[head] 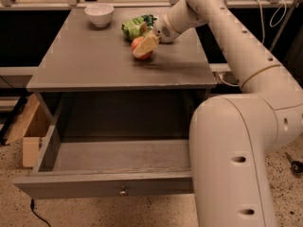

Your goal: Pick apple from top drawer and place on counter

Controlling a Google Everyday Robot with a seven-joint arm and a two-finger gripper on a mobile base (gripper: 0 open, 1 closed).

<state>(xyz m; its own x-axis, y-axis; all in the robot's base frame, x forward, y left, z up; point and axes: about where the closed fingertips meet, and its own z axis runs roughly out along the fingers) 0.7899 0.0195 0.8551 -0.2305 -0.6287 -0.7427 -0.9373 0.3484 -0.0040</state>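
The tool (142, 50) is open around the apple (138, 43). One pale finger (146, 45) lies across the fruit's front, and the other is hidden behind it. The apple sits at the tool's tip, low over the middle of the desk (94, 65). It is either touching the top or just off it; the shadow beneath makes that hard to settle. The fingers have already opened to let go. A green bag (135, 26) lies just behind the apple, and a bowl (99, 14) is well apart. The drawer (113, 186) stands open below, its right end hidden by the arm (236, 174).
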